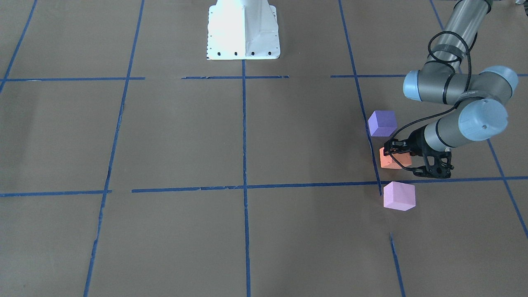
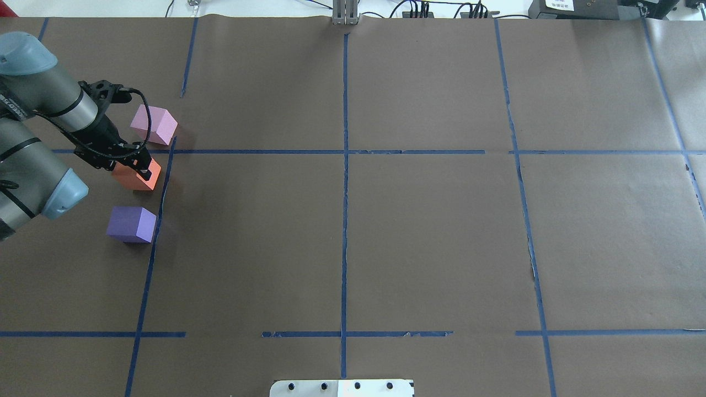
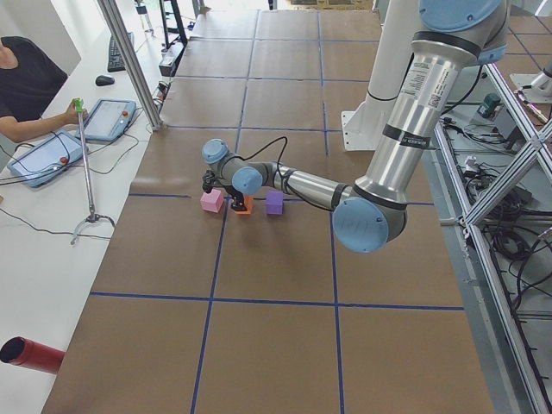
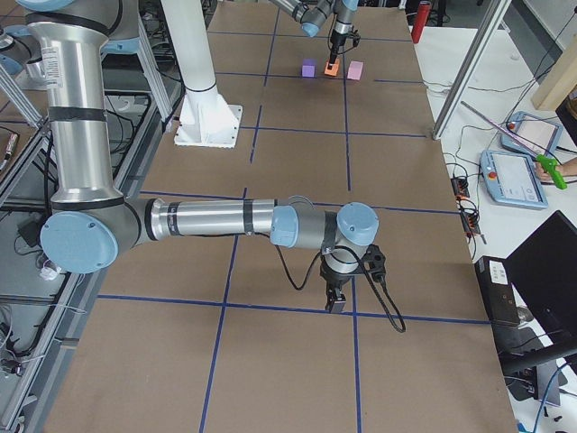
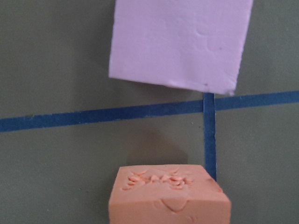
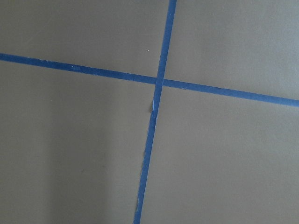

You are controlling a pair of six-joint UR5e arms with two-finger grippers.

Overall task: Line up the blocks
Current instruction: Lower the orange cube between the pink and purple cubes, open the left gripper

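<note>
Three foam blocks stand in a short row beside a blue tape line on the robot's left side of the table. The blue-purple block [image 1: 382, 123] [image 2: 131, 223] is nearest the robot. The orange block [image 1: 390, 161] [image 2: 129, 177] [image 5: 170, 200] is in the middle. The pink-lilac block [image 1: 399, 196] [image 2: 154, 124] [image 5: 180, 42] is farthest. My left gripper [image 1: 399, 160] [image 2: 138, 165] points down over the orange block, fingers on either side of it, opening; the block rests on the table. My right gripper [image 4: 336, 305] hangs low over a tape crossing far from the blocks; I cannot tell whether it is open or shut.
Brown paper with a blue tape grid [image 2: 345, 151] covers the table. The white robot base [image 1: 243, 33] stands at the table's middle edge. An operator, tablets [image 3: 108, 119] and a pole stand [image 3: 89, 220] are on a side table beyond the blocks.
</note>
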